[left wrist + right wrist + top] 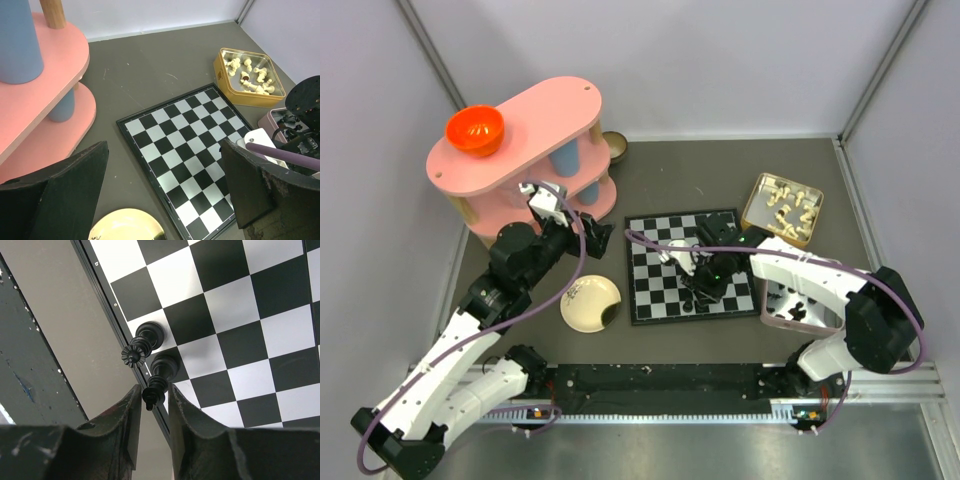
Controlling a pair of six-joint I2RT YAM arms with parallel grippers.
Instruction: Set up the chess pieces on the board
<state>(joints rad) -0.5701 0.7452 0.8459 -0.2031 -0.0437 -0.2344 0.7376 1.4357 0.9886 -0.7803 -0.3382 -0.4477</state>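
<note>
Right fingers (125,435) stand close on either side of the head of one black chess piece (161,371), and whether they press it cannot be told; two chess pieces stand upright on neighbouring squares at the edge of the board (235,335), the second piece (146,340) crowned; left fingers (75,190) hang spread wide, holding nothing, beside the board's left edge; on the desk (720,170) lie one cream plate (582,305), one tin (240,96) of cream chessmen and one pink shelf (530,120); the right arm (800,270) hides the board's middle from above.
</note>
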